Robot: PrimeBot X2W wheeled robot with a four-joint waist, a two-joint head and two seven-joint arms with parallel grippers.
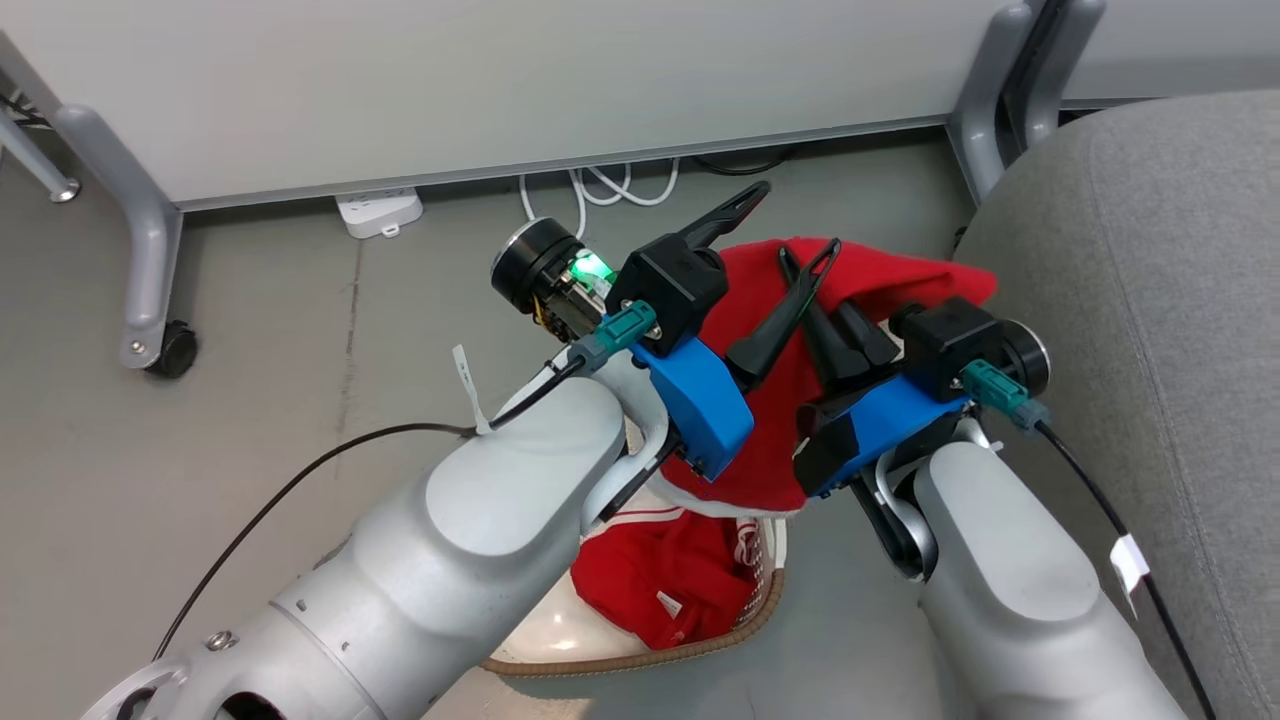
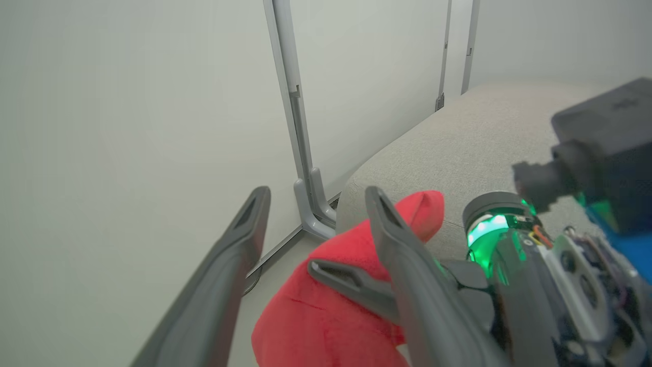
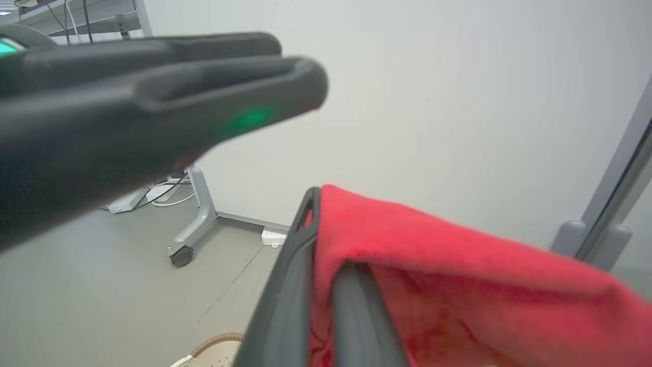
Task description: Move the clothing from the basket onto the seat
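— What has your right hand got?

— My right hand is clenched on a red garment. The fabric runs between its two fingers and drapes over one of them.

— And the left?

— My left hand is released, spread wide. Between its fingers I see the pale wall behind and, lower down, some of the red cloth. One of those fingers lies right against the red cloth and crosses in front of my right hand.

— Where is that garment, then?

— Up in the air. It hangs above the basket and near the rounded edge of the grey seat, but it isn't lying on the seat. Its lower edge droops toward the basket's mouth.

— Anything left in the basket?

— Yes, more red clothing with white striped trim is bunched inside, up against the brown woven rim. The basket stands on the grey floor, close to the seat, partly hidden under my left forearm.
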